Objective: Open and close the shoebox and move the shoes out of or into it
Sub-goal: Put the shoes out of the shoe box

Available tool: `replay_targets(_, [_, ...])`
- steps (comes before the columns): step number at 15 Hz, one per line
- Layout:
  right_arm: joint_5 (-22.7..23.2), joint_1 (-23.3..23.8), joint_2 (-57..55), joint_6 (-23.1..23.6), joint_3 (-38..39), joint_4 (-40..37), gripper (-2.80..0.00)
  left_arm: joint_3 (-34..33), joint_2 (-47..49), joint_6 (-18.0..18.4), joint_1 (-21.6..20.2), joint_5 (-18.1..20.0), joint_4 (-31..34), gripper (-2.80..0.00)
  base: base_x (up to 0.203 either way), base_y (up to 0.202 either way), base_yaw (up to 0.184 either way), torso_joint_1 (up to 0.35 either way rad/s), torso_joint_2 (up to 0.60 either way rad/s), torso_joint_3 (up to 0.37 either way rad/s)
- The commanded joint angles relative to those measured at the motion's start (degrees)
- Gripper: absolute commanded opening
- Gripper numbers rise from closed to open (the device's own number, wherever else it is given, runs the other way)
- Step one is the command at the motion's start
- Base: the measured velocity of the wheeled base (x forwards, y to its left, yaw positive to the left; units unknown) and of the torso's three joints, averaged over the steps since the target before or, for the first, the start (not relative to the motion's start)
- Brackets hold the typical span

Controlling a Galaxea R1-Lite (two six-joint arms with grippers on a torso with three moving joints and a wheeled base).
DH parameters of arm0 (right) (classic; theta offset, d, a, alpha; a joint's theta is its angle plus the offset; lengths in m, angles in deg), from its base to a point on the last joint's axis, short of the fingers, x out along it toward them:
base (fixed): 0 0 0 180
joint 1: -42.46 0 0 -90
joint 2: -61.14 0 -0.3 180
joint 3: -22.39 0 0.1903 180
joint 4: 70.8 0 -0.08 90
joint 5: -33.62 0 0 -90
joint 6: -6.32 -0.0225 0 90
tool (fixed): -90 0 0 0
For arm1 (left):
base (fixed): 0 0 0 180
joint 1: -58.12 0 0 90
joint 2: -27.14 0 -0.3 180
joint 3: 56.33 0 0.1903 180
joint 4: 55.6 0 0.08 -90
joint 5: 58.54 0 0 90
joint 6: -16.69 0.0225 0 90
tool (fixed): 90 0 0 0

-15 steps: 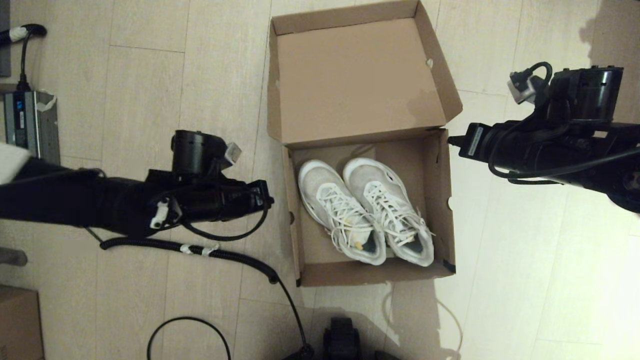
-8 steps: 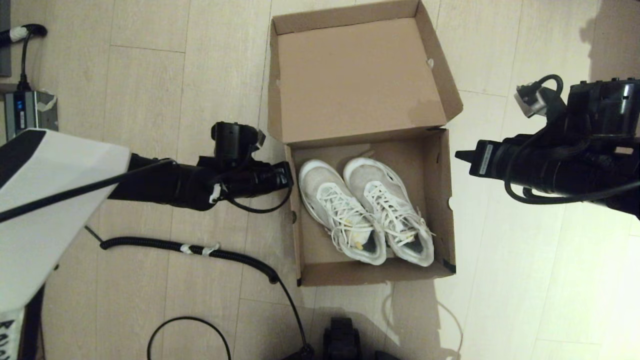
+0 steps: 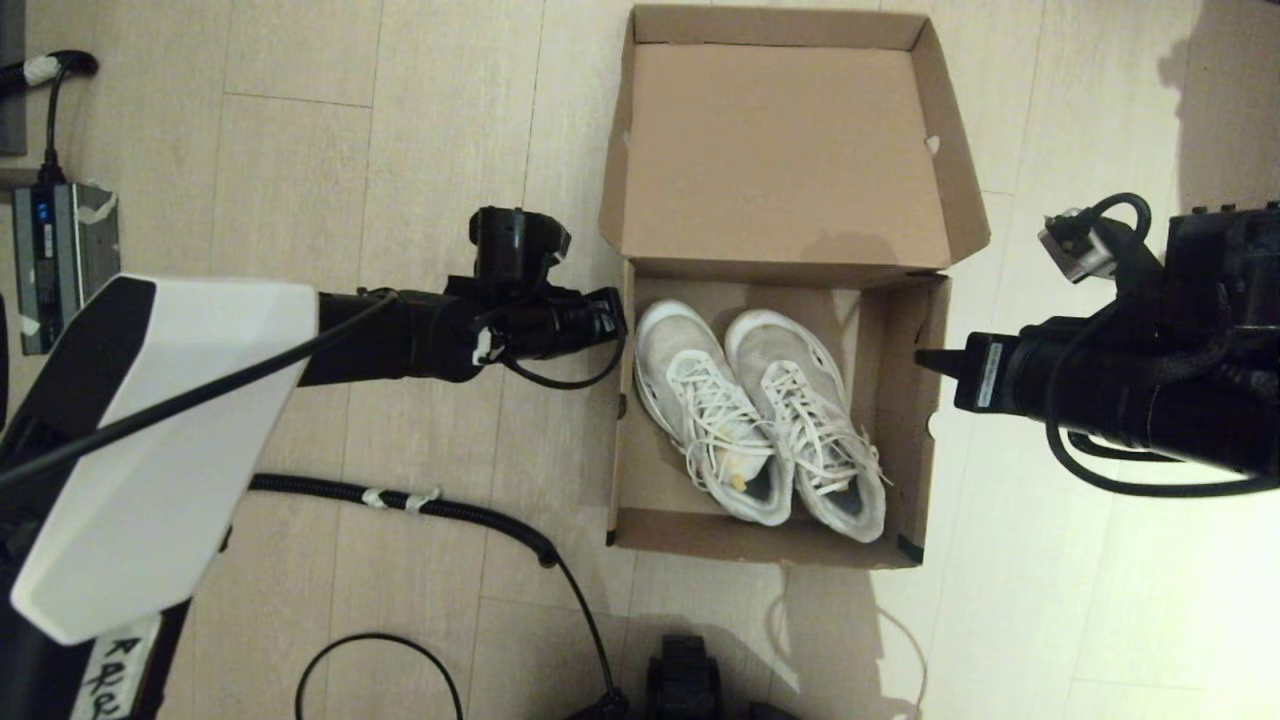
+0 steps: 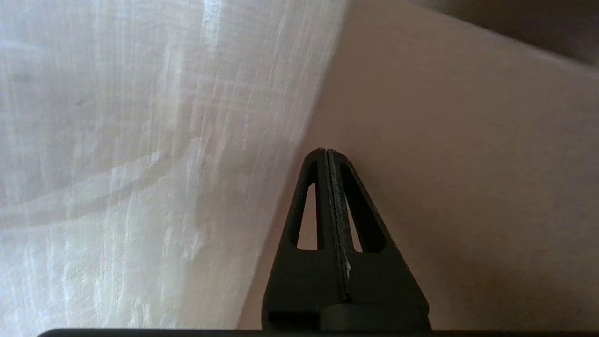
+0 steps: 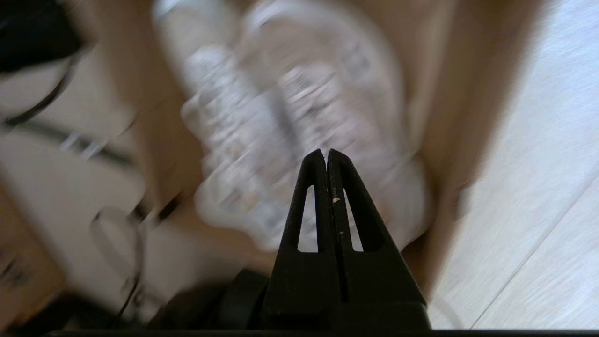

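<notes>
Our shoebox lies open on the floor, the shoes side by side inside. Our left gripper, fingers closed on nothing, presses its left wall; our right gripper, likewise closed, is up above the box. Pushing unevenly could skew the box.

Grey power unit, black cables, wooden floor
</notes>
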Motion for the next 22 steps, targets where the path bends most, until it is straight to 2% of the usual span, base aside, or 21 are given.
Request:
replay_targets(1, [0.2,-3.1,5.6,-0.2,1.4,-3.1,-2.8,-1.5,-2.1,-0.1,-0.2,-1.1,0.1,-2.8,0.0,0.0,0.0,0.0,0.0,0.0])
replay_targets(3, [-0.1,-8.3,9.3,0.1,5.1,-9.8,-2.8,-4.3,-6.9,0.0,-2.1,-2.0,0.6,-2.8,0.0,0.0,0.0,0.0,0.0,0.0])
replay_targets(6, [-0.5,-9.9,8.5,5.0,11.7,-10.4,-2.8,-11.2,-13.5,0.8,-7.1,-2.1,0.7,-2.8,0.0,0.0,0.0,0.0,0.0,0.0])
replay_targets(7, [-0.5,-10.4,7.3,5.3,13.0,-8.7,0.0,-13.4,-15.1,1.5,-9.0,-2.1,0.4,-2.8,0.0,0.0,0.0,0.0,0.0,0.0])
replay_targets(9, [-0.5,-10.9,5.3,5.6,16.0,-3.9,0.0,-15.0,-16.5,1.8,-11.7,-2.1,0.1,-2.8,0.0,0.0,0.0,0.0,0.0,0.0])
replay_targets(12, [-1.0,-10.9,0.0,5.9,19.0,3.0,0.0,-15.1,-16.6,1.8,-12.0,-2.0,-2.5,-2.8,0.0,0.0,0.0,0.0,0.0,0.0])
replay_targets(14, [-1.4,-11.0,-5.3,6.5,21.1,11.4,0.0,-15.9,-16.2,1.8,-12.0,-1.9,-3.9,-2.8,0.0,0.0,0.0,0.0,0.0,0.0])
replay_targets(19, [-9.1,-13.8,-21.1,11.1,27.1,36.0,0.0,-20.4,-17.2,1.7,-13.2,-1.9,-8.0,-2.8,0.0,0.0,0.0,0.0,0.0,0.0])
replay_targets(22, [-11.3,-14.7,-27.8,12.0,27.9,43.9,0.0,-20.1,-17.1,1.6,-13.4,-1.9,-8.1,-2.8,0.0,0.0,0.0,0.0,0.0,0.0])
